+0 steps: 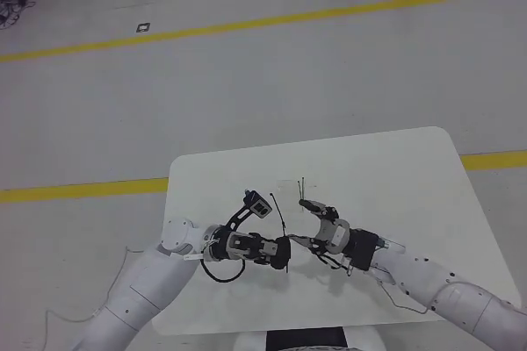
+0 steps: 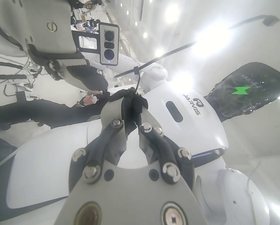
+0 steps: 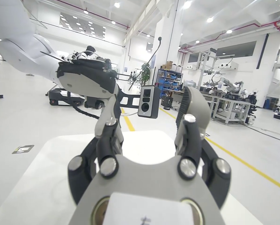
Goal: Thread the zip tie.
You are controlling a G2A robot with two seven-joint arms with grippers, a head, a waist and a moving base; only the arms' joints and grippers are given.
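Black zip tie (image 2: 158, 58) is pinched in the left hand (image 2: 130, 99); the wide-open right hand (image 3: 151, 104) should close squarely on its free end.

Zip tie (image 2: 158, 58) thin black plastic; table (image 1: 404, 175) smooth matt white.

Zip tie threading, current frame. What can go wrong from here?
1. The left gripper pinches the zip tie only at its fingertips, and the long strap sticks out free in the air. A nudge could twist it or pull it out.
2. The right gripper is open and close to the left one. Closing in may knock the fingers together instead of catching the thin strap.
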